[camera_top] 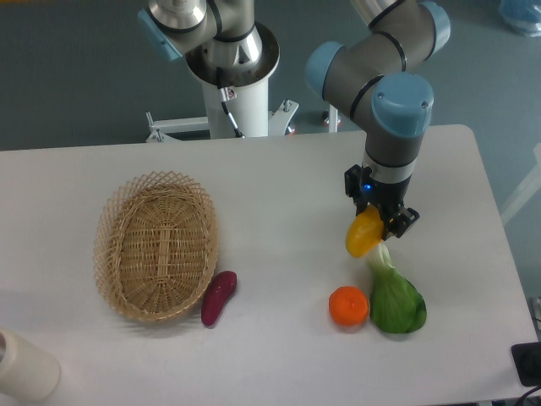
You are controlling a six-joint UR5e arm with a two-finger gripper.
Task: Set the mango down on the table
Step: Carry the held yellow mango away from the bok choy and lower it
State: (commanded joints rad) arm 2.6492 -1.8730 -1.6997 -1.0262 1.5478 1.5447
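Toward the right side of the large white counter, the gripper hangs with its jaws clenched on the smooth yellow mango with an orange blush. The fruit hangs tilted from the jaws and seems to be above the surface, not yet resting on it, though how high I cannot tell. Just below it lie a leafy green vegetable with a pale stalk and a round orange fruit. A small purple sweet potato lies beside the oval woven wicker basket. I judge the arm needs a bare spot, because lowering straight down may press the vegetable.
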